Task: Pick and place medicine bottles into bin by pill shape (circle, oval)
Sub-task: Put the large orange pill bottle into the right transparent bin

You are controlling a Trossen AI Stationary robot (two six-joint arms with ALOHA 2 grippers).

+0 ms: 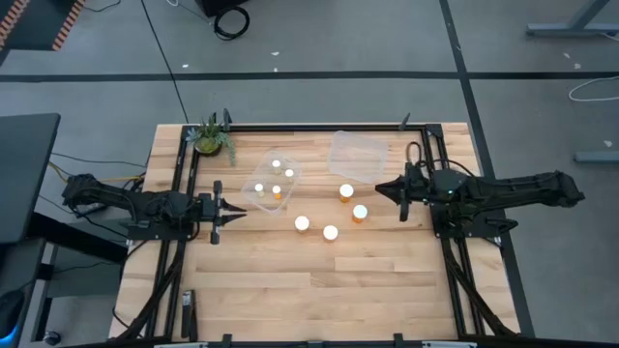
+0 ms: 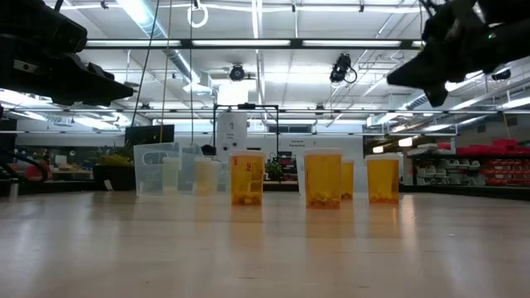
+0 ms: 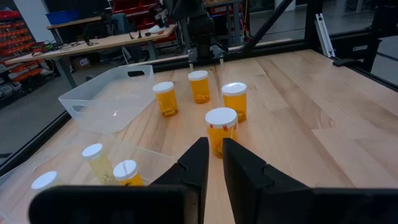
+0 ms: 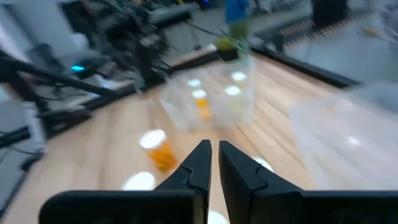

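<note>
Nearest your left wrist camera are the two dark fingers (image 3: pixel 199 163) of the left claw (image 1: pixel 228 210), drawn narrow with only a slim gap between them and nothing held. Straight ahead of those tips stands the nearest bottle (image 3: pixel 221 129), upright on its base, so its long axis is vertical and the white cap faces up. From above, that is the bottle (image 1: pixel 302 223) just off the left claw's nose, a little toward the front of the counter (image 1: pixel 290 290). Three more stand beyond it: one (image 1: pixel 331 232) beside it, and two, (image 1: pixel 360 212) and (image 1: pixel 346 191), closer to the right claw (image 1: pixel 387 188).

The right claw is also nearly closed and empty, its tips pointing toward that far pair. So judge it this way: the left arm is nearer the first bottle, the right arm nearer the other three.

Beside the left claw, on its far side, sits the near bin (image 1: pixel 271 181), already holding four bottles. The second bin (image 1: pixel 359 155) lies ahead of the right claw toward the counter's back edge and looks empty.

You will likely need either claw spread wider before it can close around a bottle's body from the side.
</note>
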